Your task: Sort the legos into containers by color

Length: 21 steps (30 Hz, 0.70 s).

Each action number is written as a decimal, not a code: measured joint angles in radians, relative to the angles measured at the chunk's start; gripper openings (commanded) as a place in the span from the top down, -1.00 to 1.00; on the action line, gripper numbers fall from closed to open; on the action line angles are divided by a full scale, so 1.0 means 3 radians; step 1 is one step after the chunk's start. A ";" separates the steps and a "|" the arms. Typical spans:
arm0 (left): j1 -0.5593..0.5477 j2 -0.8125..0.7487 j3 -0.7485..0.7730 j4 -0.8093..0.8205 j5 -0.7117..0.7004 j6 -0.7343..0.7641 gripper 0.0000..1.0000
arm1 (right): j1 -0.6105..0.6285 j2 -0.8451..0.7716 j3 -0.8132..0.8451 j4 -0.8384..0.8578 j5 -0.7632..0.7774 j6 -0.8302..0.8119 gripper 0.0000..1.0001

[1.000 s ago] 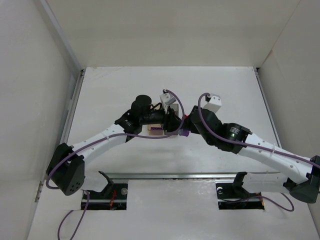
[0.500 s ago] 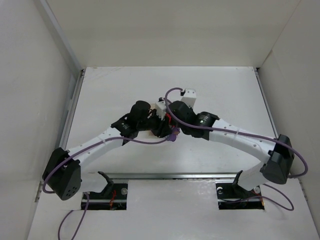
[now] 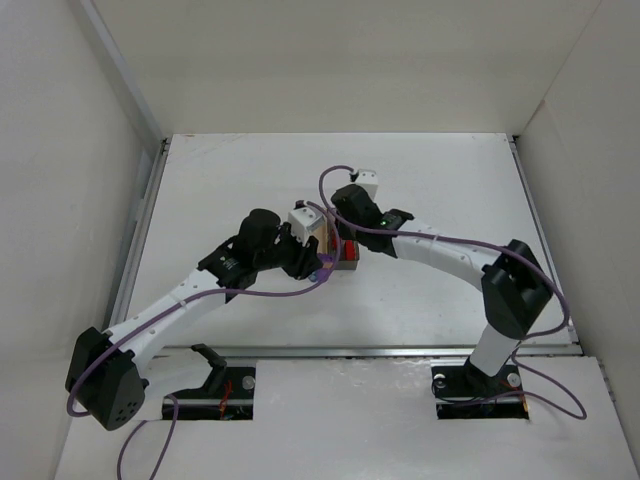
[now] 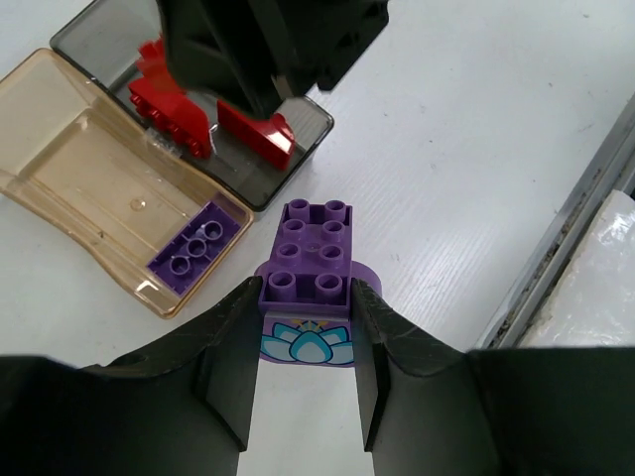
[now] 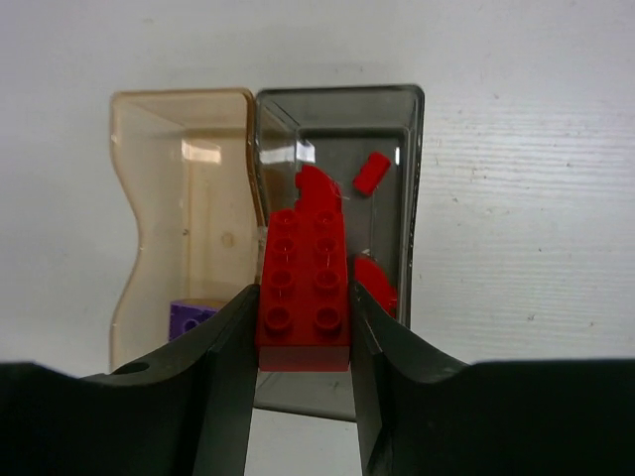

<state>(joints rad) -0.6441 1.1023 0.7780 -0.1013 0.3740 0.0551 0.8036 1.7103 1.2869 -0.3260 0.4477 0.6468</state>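
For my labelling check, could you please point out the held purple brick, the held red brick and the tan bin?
held purple brick (image 4: 308,255), left wrist view, studded top.
held red brick (image 5: 303,283), right wrist view, studded top.
tan bin (image 4: 107,188), left wrist view, bare floor.

The left arm (image 3: 172,298) and right arm (image 3: 450,255) match — white links, rounded black joints, black bases. A purple cable (image 3: 270,293) runs along each; white camera boxes (image 3: 305,222) at the wrists; fingers (image 4: 228,367) — matte black.

White counter (image 3: 250,180), matte, faint grain. White panels on three sides: left wall (image 3: 60,150), back wall (image 3: 340,60), right wall (image 3: 600,170). Along near edge, metal rail (image 3: 380,352); second rail (image 3: 140,225) down left side. Light even, shadows soft
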 measured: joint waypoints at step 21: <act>0.0061 0.0019 0.0038 0.0032 -0.0465 -0.0104 1.00 | -0.0019 -0.0217 -0.0079 0.0039 -0.0078 -0.0164 -0.50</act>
<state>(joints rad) -0.6258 1.1080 0.7895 -0.0917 0.2344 0.0238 0.7979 1.6451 1.2633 -0.3141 0.4244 0.5976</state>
